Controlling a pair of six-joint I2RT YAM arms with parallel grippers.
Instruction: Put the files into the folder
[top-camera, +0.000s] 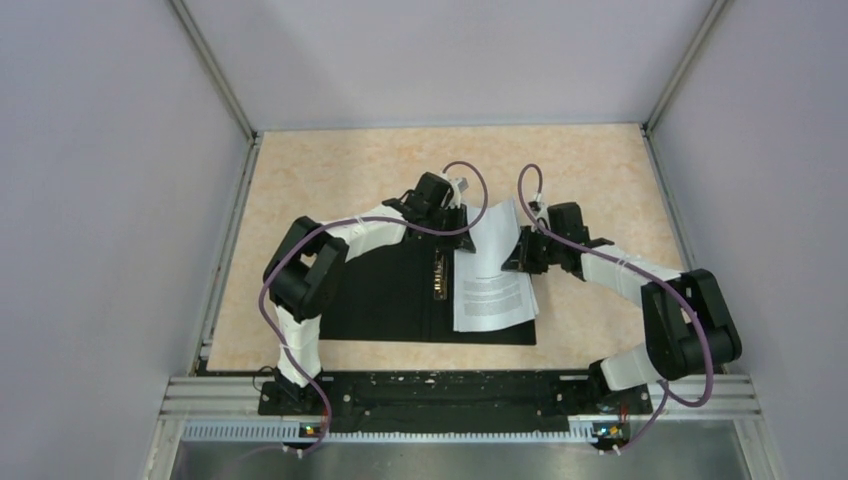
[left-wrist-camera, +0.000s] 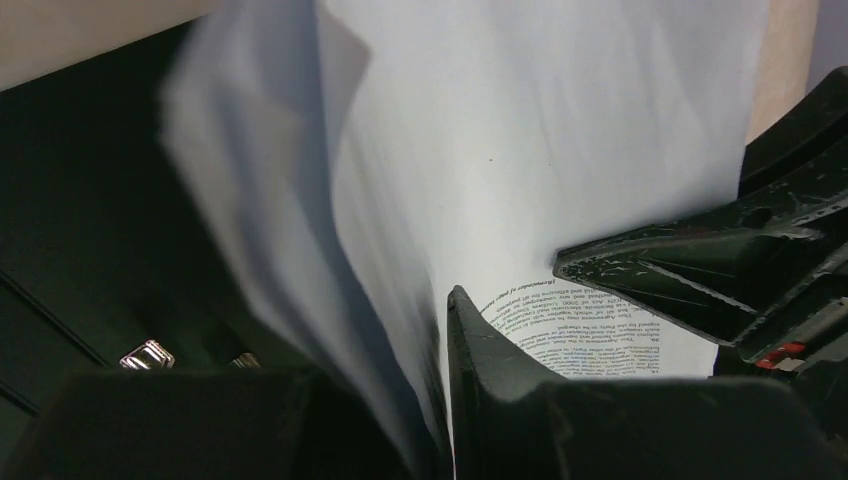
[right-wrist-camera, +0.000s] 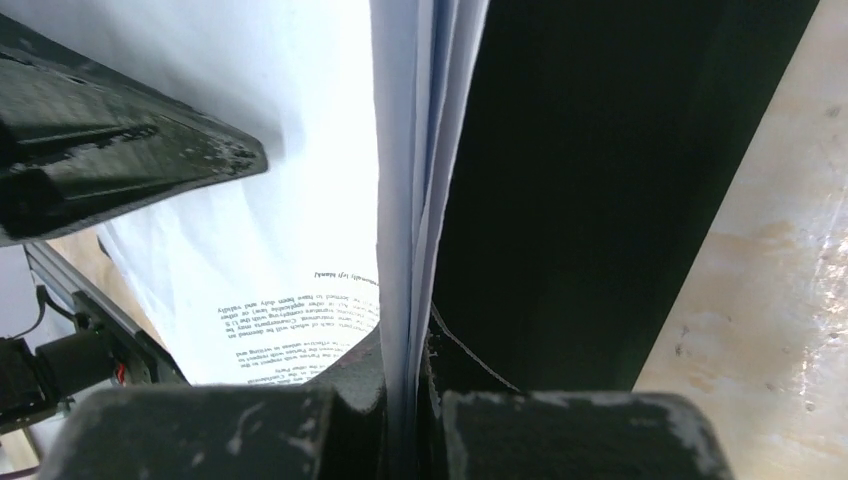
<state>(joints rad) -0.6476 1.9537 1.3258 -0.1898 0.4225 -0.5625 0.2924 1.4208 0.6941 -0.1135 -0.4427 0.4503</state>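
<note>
1 stack of files (top-camera: 495, 290) is laid over the right half of the open folder (top-camera: 385, 290), near end resting on the black inside beside the metal spine clip (top-camera: 439, 272), far end lifted and curled. The right edge is pinched between the closed fingers of the right gripper (top-camera: 518, 255); the sheets are also passed between the narrow-set fingers of the left gripper (top-camera: 462, 203), where a firm clamp cannot be confirmed. Risk: should 1 hold be loosened unevenly, the floppy sheets could be fanned, creased, or slid onto the table (top-camera: 600, 180).
</note>
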